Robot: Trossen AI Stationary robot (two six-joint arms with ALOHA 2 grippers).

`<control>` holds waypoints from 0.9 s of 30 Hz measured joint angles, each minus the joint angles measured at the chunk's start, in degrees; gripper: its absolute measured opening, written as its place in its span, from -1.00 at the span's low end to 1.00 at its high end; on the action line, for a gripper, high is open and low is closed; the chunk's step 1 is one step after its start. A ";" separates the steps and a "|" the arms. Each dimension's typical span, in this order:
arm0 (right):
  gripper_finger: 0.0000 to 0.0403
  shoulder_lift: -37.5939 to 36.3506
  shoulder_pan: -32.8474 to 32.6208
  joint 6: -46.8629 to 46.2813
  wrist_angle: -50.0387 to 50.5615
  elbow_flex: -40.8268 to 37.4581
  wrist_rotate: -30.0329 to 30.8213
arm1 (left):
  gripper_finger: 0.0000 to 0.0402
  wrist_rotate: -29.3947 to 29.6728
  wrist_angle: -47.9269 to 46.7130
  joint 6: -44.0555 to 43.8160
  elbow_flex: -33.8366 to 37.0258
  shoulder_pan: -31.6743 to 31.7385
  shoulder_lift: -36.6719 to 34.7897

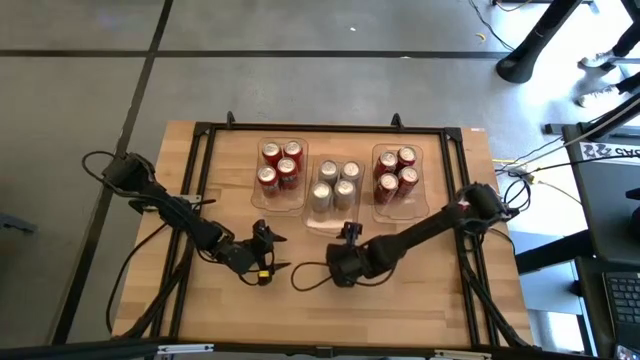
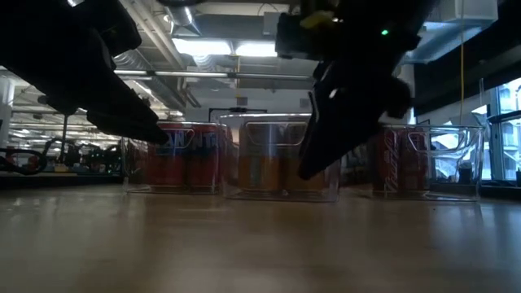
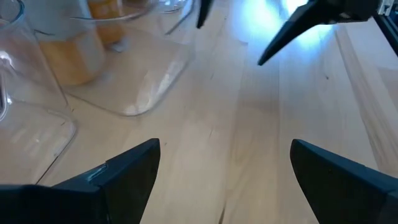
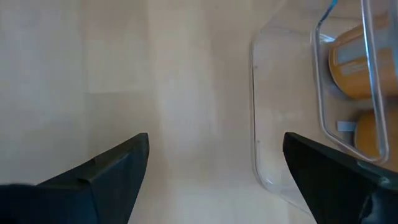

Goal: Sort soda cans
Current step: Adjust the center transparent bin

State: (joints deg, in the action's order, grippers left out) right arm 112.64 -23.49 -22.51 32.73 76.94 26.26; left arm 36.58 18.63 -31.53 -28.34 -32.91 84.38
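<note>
Seemingly all cans [image 1: 336, 185] sit sorted in three clear bins [image 1: 304, 205]. Both the left end effector [image 1: 264, 236] and right end effector [image 1: 350, 232] hover open, empty, over the tabletop [image 1: 400, 300]; best to push the middle bin back into line with the others.

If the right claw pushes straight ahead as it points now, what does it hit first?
Likely the middle clear bin holding the pale cans; the open right claw points at its near wall, though depth is unclear.
</note>
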 joint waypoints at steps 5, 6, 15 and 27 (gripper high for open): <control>0.84 0.00 2.66 0.50 0.74 -0.02 -0.12 | 0.73 0.00 0.00 0.00 0.00 0.00 0.00; 0.84 0.00 3.19 0.69 0.97 -0.02 -0.11 | 0.73 0.00 -0.01 0.00 0.00 0.00 0.00; 0.84 0.00 6.77 2.25 2.96 -0.04 -0.13 | 0.73 0.00 -0.04 0.42 0.00 0.00 0.00; 0.84 0.02 9.08 2.38 5.45 -0.06 2.53 | 0.73 0.81 -0.87 0.47 0.00 0.00 0.00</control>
State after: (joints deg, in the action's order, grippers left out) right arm 112.66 -14.40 -20.12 38.18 76.88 28.79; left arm 37.39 17.77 -31.06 -28.34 -32.91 84.38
